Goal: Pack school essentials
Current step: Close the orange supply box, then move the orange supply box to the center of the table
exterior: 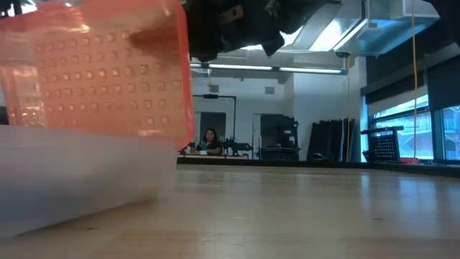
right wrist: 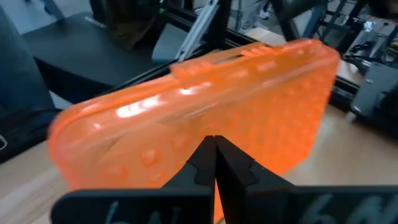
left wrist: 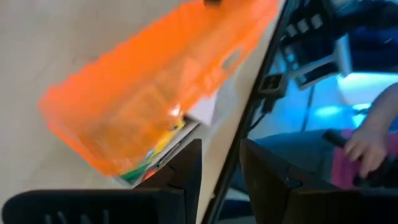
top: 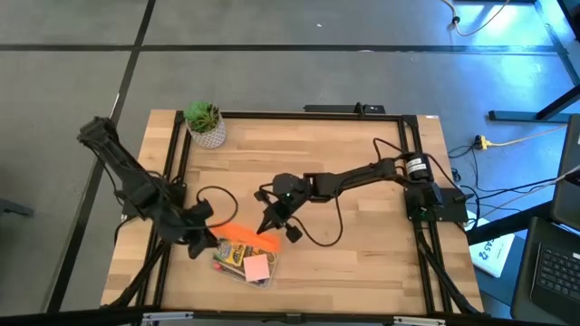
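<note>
One case lies on the table near its front edge; everything below is placed from it. Its orange perforated lid stands raised on the far side, tilted up over the clear base. Inside the base, from above: one pink pad, one green-and-yellow box beside it on the left-arm side; other small pieces there are too small to count. In the left wrist view a strip of green and yellow shows under the lid's lower edge. Two arms. Left gripper is held in the air above the case's left end, not touching it; its two fingers stand apart with a gap between them, and they do not grip the case edge. Right gripper hangs just beyond the lid on the far side, tips pointing down at it; in its own view the two fingers are pressed together with nothing between them, the lid directly ahead. One potted plant stands well apart at the far left corner. From table height the lid and pale base fill the left; one person sits far back in the room. A person's hand shows off the table in the left wrist view.
</note>
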